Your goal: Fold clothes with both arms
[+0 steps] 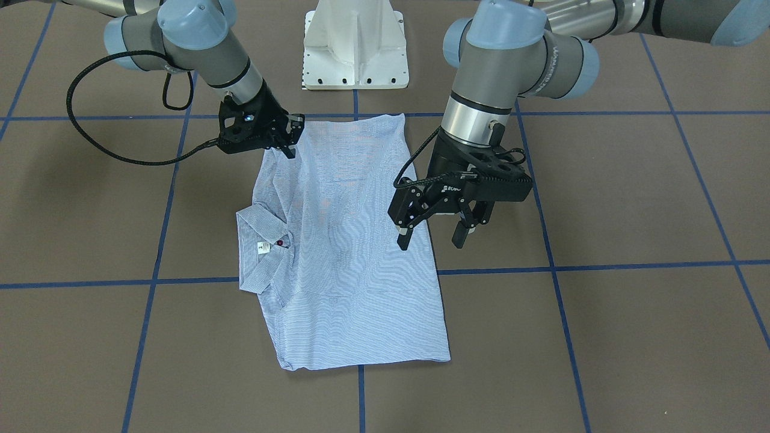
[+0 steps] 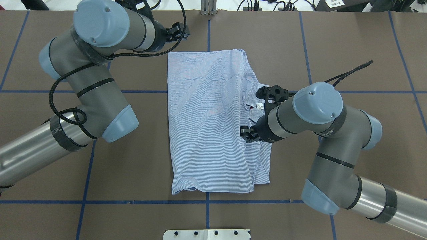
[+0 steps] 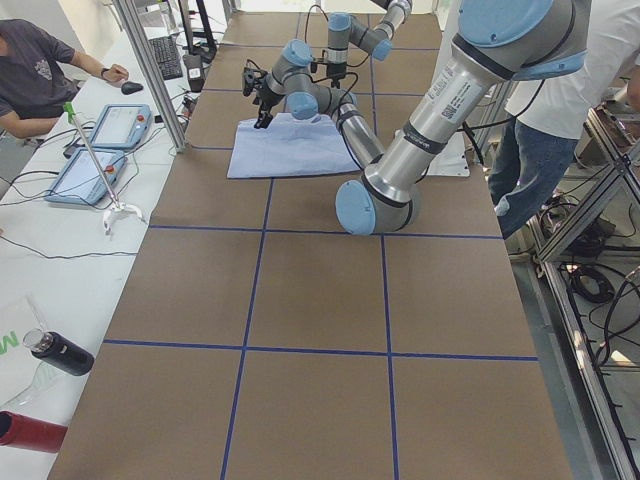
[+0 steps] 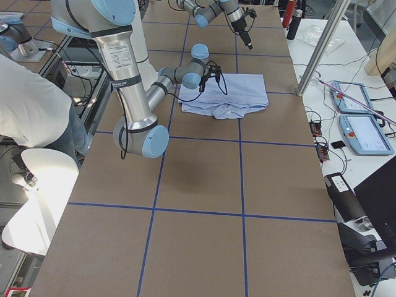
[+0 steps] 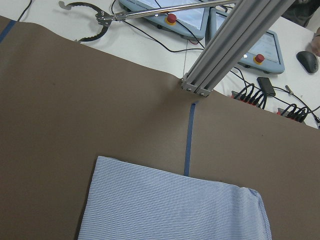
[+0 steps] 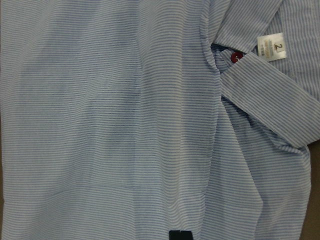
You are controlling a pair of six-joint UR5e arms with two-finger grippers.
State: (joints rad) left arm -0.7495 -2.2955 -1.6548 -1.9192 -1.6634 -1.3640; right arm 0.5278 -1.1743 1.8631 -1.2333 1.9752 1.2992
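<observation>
Shirt (image 1: pixel 355 252), light blue-and-white fine stripe, folded flat into a rectangle on brown table (image 1: pixel 601 331). Collar (image 1: pixel 260 264), white neck label (image 1: pixel 262 248) and dark red button (image 1: pixel 279 243) exposed along one long edge. Left gripper (image 1: pixel 432 236), black, jaws apart over opposite edge; right gripper (image 1: pixel 289 139) at collar-side corner.

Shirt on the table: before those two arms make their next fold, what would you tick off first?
1. The left claw is free: ok. It is open and empty, raised beside the shirt.
2. The right claw has a grip: not ok. It hangs over the shirt's collar side, shut and empty.
3. The shirt lies flat: ok. It is folded into a rectangle on the table.
4. The collar is tucked in: not ok. It juts past the folded edge, with the label showing.
</observation>
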